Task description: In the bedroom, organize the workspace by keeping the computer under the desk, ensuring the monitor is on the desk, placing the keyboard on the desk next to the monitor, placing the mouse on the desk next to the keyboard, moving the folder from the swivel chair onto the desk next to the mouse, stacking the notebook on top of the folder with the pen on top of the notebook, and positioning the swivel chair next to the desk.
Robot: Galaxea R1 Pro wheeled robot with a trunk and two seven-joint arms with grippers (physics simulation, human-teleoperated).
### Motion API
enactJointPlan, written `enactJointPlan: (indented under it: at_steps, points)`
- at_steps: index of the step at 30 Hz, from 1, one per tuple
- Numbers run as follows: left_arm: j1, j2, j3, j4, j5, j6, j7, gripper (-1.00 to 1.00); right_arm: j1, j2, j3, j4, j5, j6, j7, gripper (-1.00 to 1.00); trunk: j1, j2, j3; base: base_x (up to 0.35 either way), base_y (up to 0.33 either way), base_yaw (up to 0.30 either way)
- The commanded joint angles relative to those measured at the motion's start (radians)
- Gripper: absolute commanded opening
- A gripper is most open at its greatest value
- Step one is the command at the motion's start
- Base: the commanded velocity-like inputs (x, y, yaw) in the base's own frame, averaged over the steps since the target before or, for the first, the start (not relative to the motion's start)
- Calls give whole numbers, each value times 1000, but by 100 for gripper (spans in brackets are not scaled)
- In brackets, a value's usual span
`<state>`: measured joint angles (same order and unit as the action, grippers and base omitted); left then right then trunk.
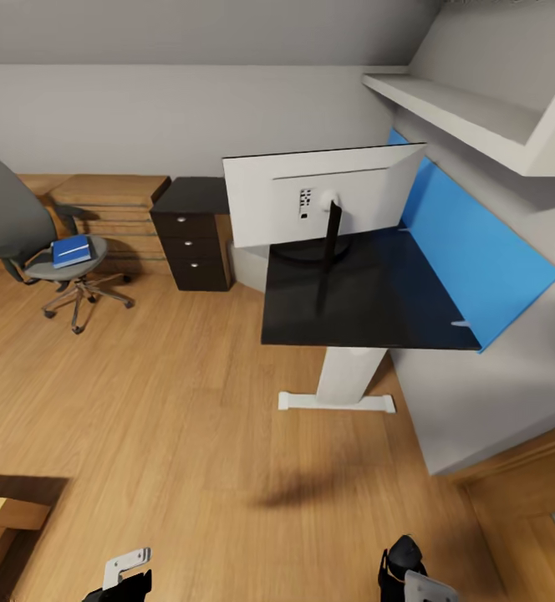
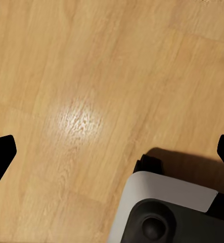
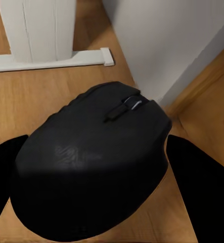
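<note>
Right gripper clenched on mouse, fingers flanking its sides, above floor near desk leg. Mouse likely light, rigid, slick (side grip suits). Left gripper spread, empty.

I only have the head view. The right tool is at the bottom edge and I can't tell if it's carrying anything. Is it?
Observer: Yes. The right tool is shut on the mouse, a finger on each side.
Operator: And the left tool?
Observer: The left tool is open, with nothing but wooden floor between its fingers.
Operator: What lies ahead of the mouse?
Observer: The desk's white leg and its foot bar on the floor.
</note>
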<state>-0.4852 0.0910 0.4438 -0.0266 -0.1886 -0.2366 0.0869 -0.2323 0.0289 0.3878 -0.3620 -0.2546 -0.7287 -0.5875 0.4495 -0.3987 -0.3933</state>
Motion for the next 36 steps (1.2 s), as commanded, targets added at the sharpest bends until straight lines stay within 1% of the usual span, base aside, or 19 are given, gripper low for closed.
enactJointPlan:
  at_steps: [1, 7, 14, 21, 23, 24, 27, 36]
  points:
    - [-1, 0, 6, 2, -11, -4, 4, 100, -1, 3, 8, 6, -3, -5, -6, -100, 0, -1, 0, 0, 0, 169]
    - [-1, -3, 6, 2, -11, -4, 4, 100, -1, 9, 8, 17, 5, -6, -5, -100, 0, -1, 7, 0, 0, 142]
    - [-1, -3, 6, 2, -11, -4, 4, 100, -1, 9, 8, 19, 5, -6, -4, -100, 0, -1, 10, 0, 0, 19]
    - [-1, -5, 6, 3, -11, -4, 4, 100, -1, 9, 8, 21, 7, -6, -3, -100, 0, -1, 20, 0, 0, 1]
    - [-1, -5, 6, 3, -11, -3, 4, 100, -1, 9, 8, 31, 35, -6, -3, -100, 0, -1, 23, 0, 0, 0]
    - [-1, -5, 6, 3, -11, -3, 4, 100, -1, 9, 8, 34, 56, -6, -3, -100, 0, -1, 25, 0, 0, 0]
    - [-1, -5, 6, 4, -12, -3, 4, 100, -1, 9, 8, 36, 85, -7, -3, -100, 0, -1, 30, 0, 0, 0]
    - [-1, -8, 6, 4, -12, -3, 4, 100, -1, 9, 8, 37, 93, -7, -3, -100, 0, -1, 44, 0, 0, 0]
